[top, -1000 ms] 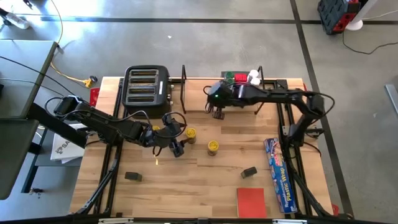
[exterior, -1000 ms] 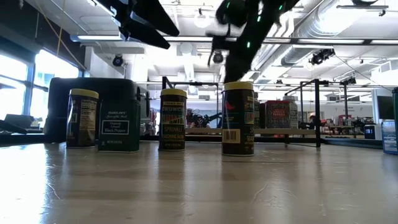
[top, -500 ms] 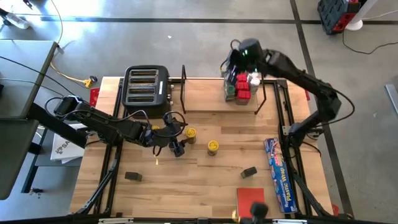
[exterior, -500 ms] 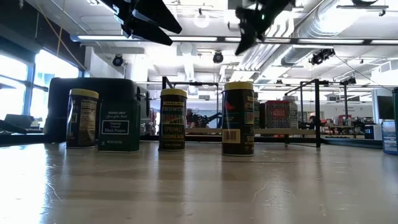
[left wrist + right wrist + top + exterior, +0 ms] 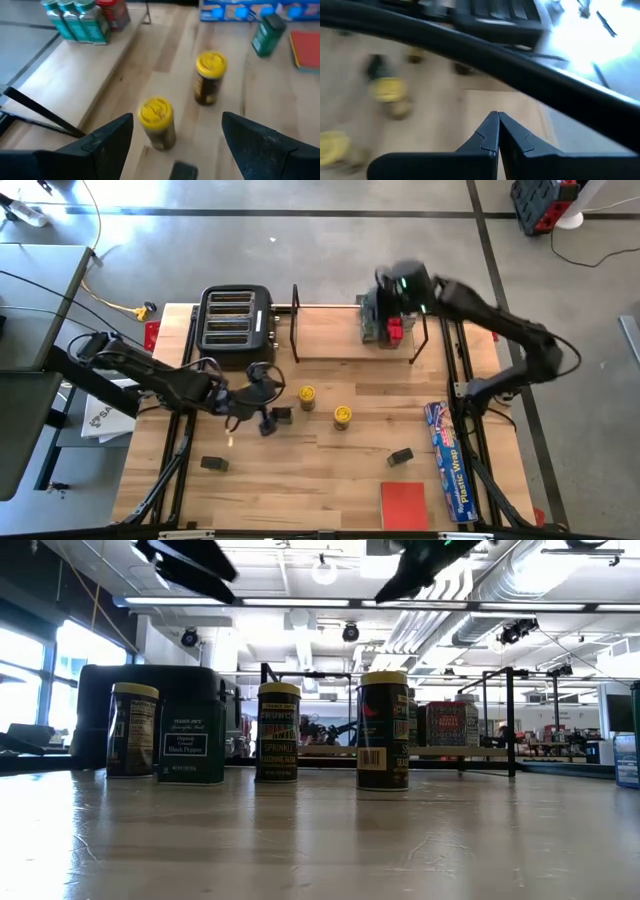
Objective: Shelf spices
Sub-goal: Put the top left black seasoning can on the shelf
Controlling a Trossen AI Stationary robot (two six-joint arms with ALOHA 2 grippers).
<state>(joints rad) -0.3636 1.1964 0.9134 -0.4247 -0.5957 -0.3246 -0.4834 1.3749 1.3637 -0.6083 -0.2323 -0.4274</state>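
While overhead hides them, wrist shows right fingers [image 5: 498,131] closed.

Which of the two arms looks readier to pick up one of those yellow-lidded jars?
The left. Its tool is open just short of the nearer yellow-lidded jar, which shows between its fingers in the left wrist view. The right tool is shut, up over the shelf.

The long blue box [image 5: 448,460] at the table's right edge reads "Plastic Wrap" along its length in the high view. In the low view, the dark green tin [image 5: 191,743] carries a framed label whose lower line reads "Black Pepper"; the lines above it are too small to read. The other jar labels are illegible.
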